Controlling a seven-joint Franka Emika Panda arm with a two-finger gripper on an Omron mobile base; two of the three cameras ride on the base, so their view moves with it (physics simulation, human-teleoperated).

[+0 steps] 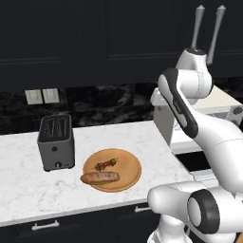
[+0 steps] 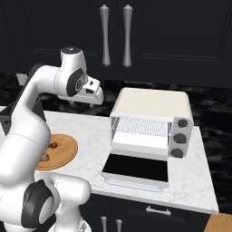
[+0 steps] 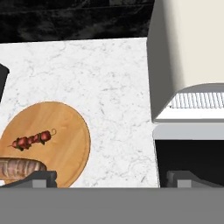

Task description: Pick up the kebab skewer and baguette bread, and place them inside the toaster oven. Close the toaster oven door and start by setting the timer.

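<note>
Hovering high over the marble counter (image 1: 142,135), the gripper (image 3: 111,177) hangs between the round wooden board (image 1: 128,178) and the oven (image 2: 152,120), its jaws spread wide and holding nothing, one fingertip (image 3: 37,178) over the board's edge and the other over the dark glass of the door (image 2: 136,168). The skewer (image 1: 106,164) lies on the board with its red and green chunks, and the bread (image 1: 99,178) rests just beside it on the near side of the same board. A dark grey slot toaster (image 1: 56,142) stands on the counter left of the board. The oven sits at the right end of the counter, its door folded down flat toward the counter's front edge, the wire rack (image 2: 140,127) exposed and three dark knobs (image 2: 180,138) lined up on its right face. Black cabinets with long pale handles (image 2: 105,35) rise behind.
</note>
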